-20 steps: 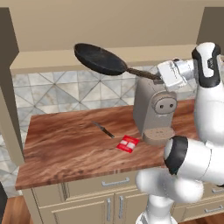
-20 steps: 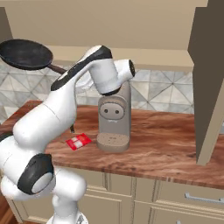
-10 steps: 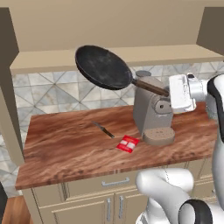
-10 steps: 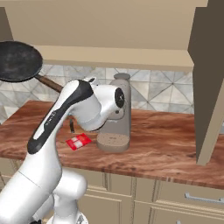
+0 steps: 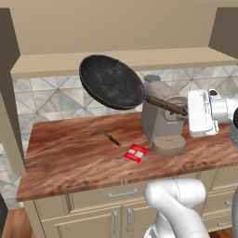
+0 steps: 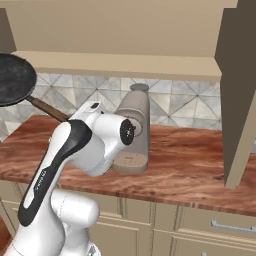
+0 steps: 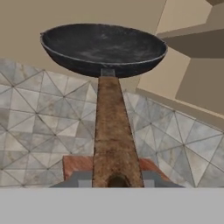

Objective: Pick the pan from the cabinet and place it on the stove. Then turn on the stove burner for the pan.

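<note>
The pan hung in the air above the wooden counter, tilted so that its worn grey inner face turned toward the left base camera, with its long brown handle running down toward 4 o'clock into the gripper. The gripper was closed on the end of that handle; in the hand view the handle rose straight toward 12 o'clock between the two dark fingertips, ending at the pan's bowl. In the right base view the pan sat at the far left, at about 9 o'clock, and its handle slanted down to the hand. Just behind the handle in the left base view stood a grey coffee machine on the counter. At about 6 o'clock from the pan, a small knife lay on the wood, and a red and white packet lay near it, just left of the machine's base. Patterned grey tiles covered the wall behind, with a beige cabinet above them and beige drawers below the counter.
</note>
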